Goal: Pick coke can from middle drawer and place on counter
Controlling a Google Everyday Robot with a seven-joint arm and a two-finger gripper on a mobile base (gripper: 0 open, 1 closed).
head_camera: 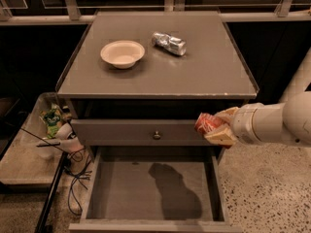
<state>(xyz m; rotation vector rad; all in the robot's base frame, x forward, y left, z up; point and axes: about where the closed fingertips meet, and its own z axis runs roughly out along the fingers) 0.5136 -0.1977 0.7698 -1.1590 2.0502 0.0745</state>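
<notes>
My gripper [217, 125] is shut on the red coke can [206, 123] and holds it in the air to the right of the cabinet front, above the open middle drawer [121, 193] and a little below the counter's [160, 72] front right edge. The pale fingers [227, 114] clamp the can from above and below. The white arm reaches in from the right. The drawer's grey floor is bare except for the arm's shadow.
A cream bowl [122, 53] and a silver foil-coloured can [168, 43] sit on the counter's back half. A closed drawer front with a round knob [156, 135] is above the open drawer. A low side shelf [29, 154] with clutter and cables stands at the left.
</notes>
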